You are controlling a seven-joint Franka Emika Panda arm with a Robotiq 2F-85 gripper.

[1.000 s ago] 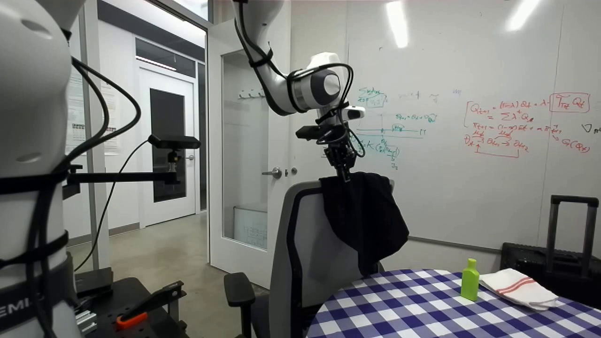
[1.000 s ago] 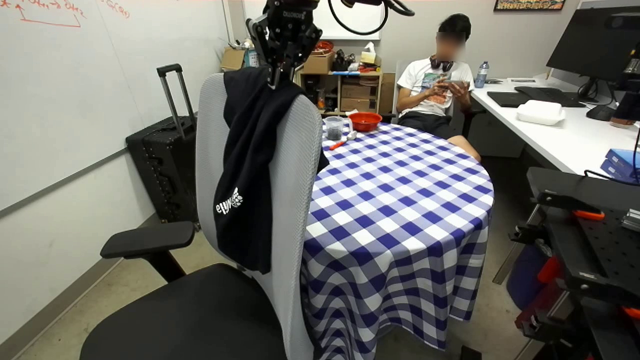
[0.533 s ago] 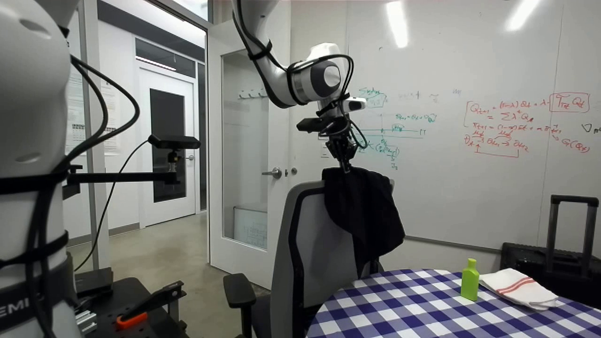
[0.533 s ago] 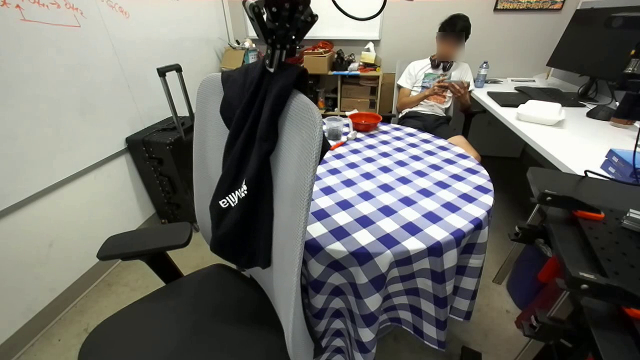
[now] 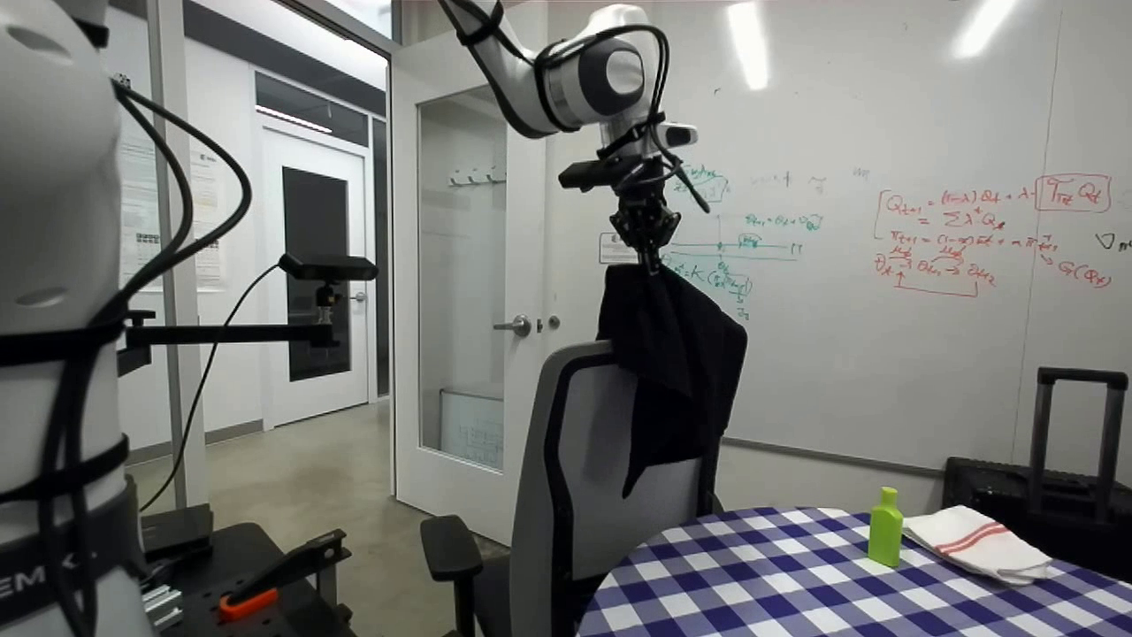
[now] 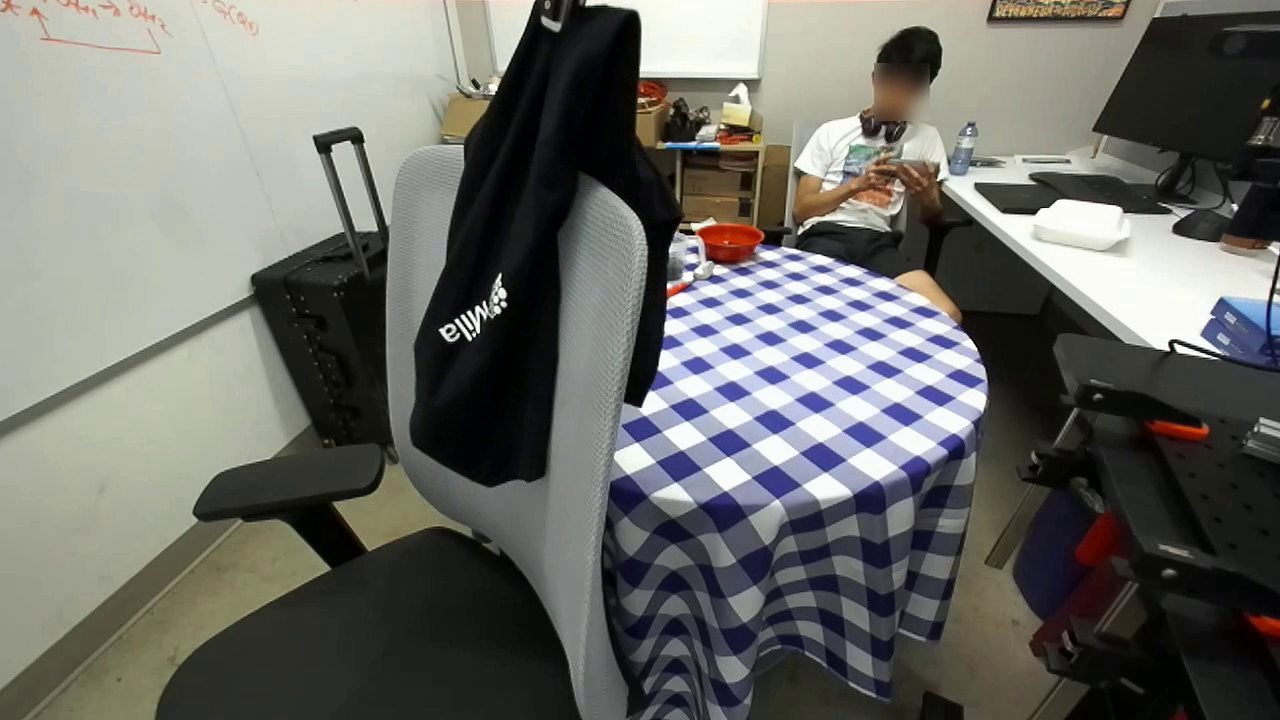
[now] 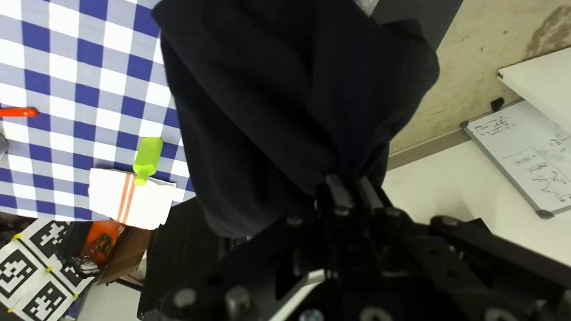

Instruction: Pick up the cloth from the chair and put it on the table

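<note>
The dark navy-black cloth (image 5: 676, 380) hangs from my gripper (image 5: 652, 264), whose narrow jaws pinch its top. The cloth (image 6: 515, 220) rises above the chair's grey backrest (image 6: 592, 340); its lower parts still drape on both sides of the backrest, with white lettering on the seat side. The chair (image 5: 597, 442) stands against the round table (image 5: 752, 575) with the blue-and-white checkered tablecloth. In the wrist view the cloth (image 7: 267, 102) fills the upper middle, running up from the nearly closed fingertips (image 7: 352, 191). It hides most of the chair there.
A green bottle (image 5: 885, 531) and a folded white towel (image 5: 977, 544) with red stripes lie on the table. A red bowl (image 6: 730, 243) and an orange-handled utensil (image 6: 690, 280) are there too. A black case (image 6: 325, 330) stands by the whiteboard. A person (image 6: 865, 170) sits beyond the table.
My gripper has risen with the cloth in it. The cloth's top is now well above the backrest and its lower hems have slid upward. The chair turned slightly at first.
</note>
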